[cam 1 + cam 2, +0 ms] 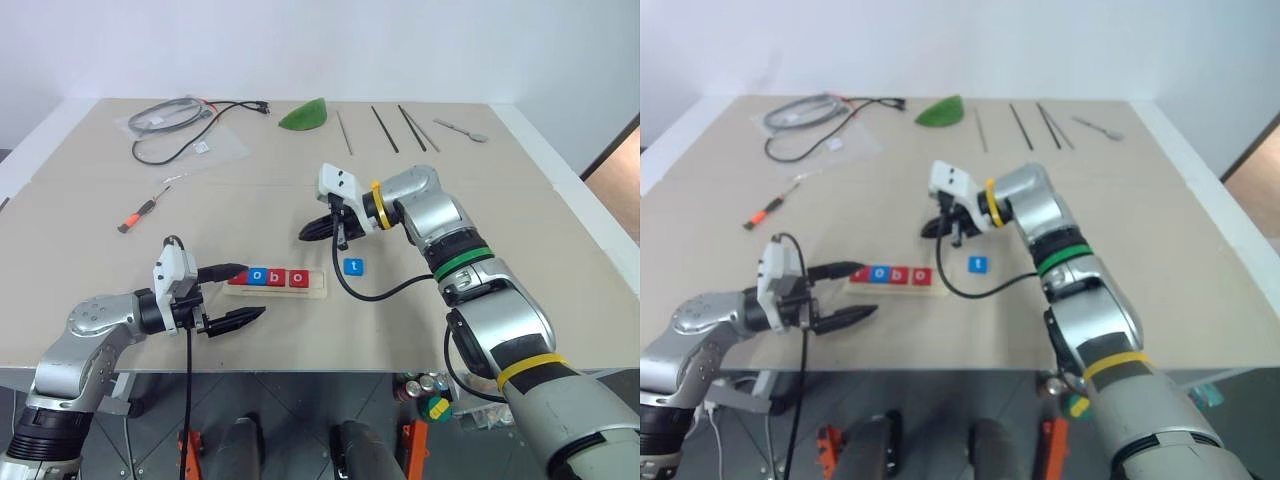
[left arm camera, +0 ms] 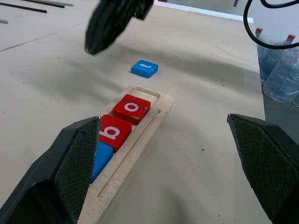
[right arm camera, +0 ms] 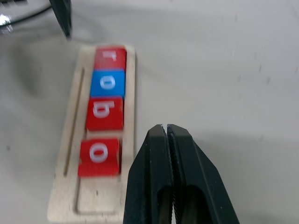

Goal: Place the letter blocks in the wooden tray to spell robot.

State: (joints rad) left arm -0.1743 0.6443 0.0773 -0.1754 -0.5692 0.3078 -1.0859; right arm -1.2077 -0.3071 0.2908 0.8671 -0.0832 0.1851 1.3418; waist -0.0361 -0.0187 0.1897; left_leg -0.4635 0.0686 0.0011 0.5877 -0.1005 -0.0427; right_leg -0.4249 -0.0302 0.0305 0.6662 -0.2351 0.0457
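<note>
The wooden tray (image 1: pixel 275 287) lay flat on the beige table (image 1: pixel 520 200), near its front edge and just ahead of the left gripper (image 1: pixel 232 293). Four letter blocks occupied its slot in a row: a red "r" (image 3: pixel 110 58), a blue "o" (image 3: pixel 108 83), a red "b" (image 3: pixel 104 113) and a red "o" (image 3: pixel 98 157) (this last tile sat slightly askew and a little apart from the "b"), leaving the end of the slot nearest the right arm unfilled. The fifth block, a blue "t" (image 1: pixel 352 266), rested on the table just beyond that unfilled end of the tray, apart from it. The left gripper stood level at the tray's "r" end with its two black fingers (image 2: pixel 70 163) spread wide and holding nothing; one finger reached toward the "r" end of the tray, the other lay in front of the tray. The right gripper (image 1: pixel 315 231) hung above the table behind the tray, tilted downward, its fingers pressed together and empty. Toward the far side of the table lay a coiled grey cable (image 1: pixel 185 125) on a clear bag, a small orange-handled screwdriver (image 1: pixel 140 213), a green leaf-shaped object (image 1: pixel 305 116), several thin dark rods (image 1: pixel 385 127) and a spoon (image 1: pixel 460 129).
</note>
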